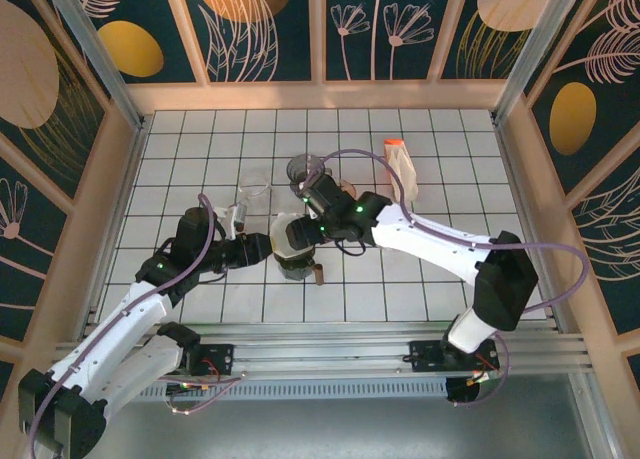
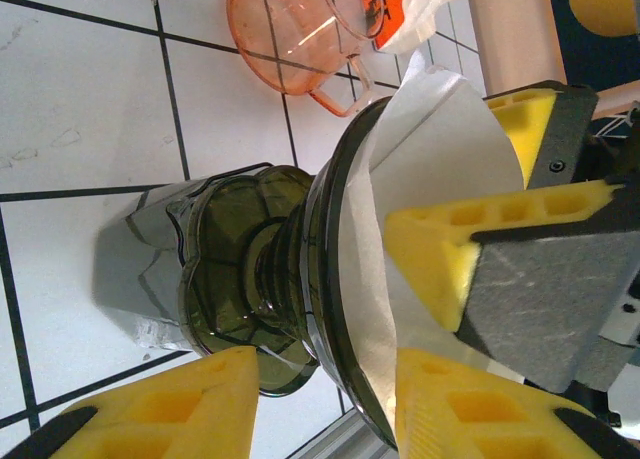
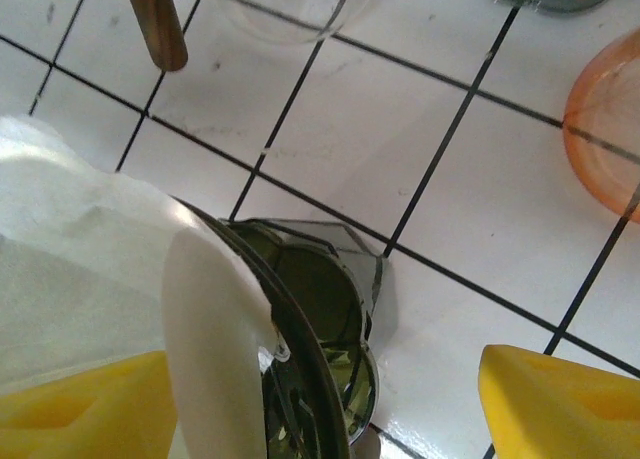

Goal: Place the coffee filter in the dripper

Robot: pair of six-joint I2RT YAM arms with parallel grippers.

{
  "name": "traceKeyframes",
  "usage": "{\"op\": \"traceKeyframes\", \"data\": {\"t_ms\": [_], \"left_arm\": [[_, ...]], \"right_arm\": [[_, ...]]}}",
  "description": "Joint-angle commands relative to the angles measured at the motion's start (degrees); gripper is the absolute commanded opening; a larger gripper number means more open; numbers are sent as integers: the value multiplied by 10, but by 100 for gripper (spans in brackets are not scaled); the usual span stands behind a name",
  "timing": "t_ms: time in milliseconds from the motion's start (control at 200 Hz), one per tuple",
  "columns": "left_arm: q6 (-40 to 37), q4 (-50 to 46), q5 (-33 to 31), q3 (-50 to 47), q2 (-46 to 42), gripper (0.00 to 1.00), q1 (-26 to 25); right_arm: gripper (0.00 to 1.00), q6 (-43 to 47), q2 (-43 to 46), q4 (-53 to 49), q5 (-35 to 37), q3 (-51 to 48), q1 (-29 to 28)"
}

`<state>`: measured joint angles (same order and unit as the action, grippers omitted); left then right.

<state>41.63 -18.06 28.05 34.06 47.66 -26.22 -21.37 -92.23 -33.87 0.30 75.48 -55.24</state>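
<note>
My left claw [image 2: 325, 384] is part open astride the rim of the dripper [image 2: 240, 279] on the counter [image 2: 80, 99]. The coffee filter [image 2: 440, 149] sits in it, with my right claw [image 3: 330, 384] open astride the filter's edge.

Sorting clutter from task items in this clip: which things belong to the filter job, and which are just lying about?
Job: dripper; coffee filter.
Lying about: orange cup; bag; clear glass; brown handle.

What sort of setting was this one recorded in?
Most likely a staged robot test cell, not a real kitchen: a white gridded tabletop boxed in by floral printed panels, with a dripper and paper filter.
</note>
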Motion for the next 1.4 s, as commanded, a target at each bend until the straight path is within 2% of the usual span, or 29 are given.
{"op": "traceKeyframes", "data": {"t_ms": [0, 691, 1161, 1396], "left_arm": [[0, 6, 0, -1, -8, 40, -2], [-3, 14, 4, -7, -4, 40, -2], [-1, 15, 3, -9, -4, 40, -2], [1, 15, 2, -10, -5, 39, -3]], "right_arm": [[77, 22, -21, -42, -19, 32, -6], [77, 46, -97, -78, -13, 71, -7], [78, 30, -29, -45, 14, 70, -7], [77, 12, 15, -52, 38, 35, -4]]}}
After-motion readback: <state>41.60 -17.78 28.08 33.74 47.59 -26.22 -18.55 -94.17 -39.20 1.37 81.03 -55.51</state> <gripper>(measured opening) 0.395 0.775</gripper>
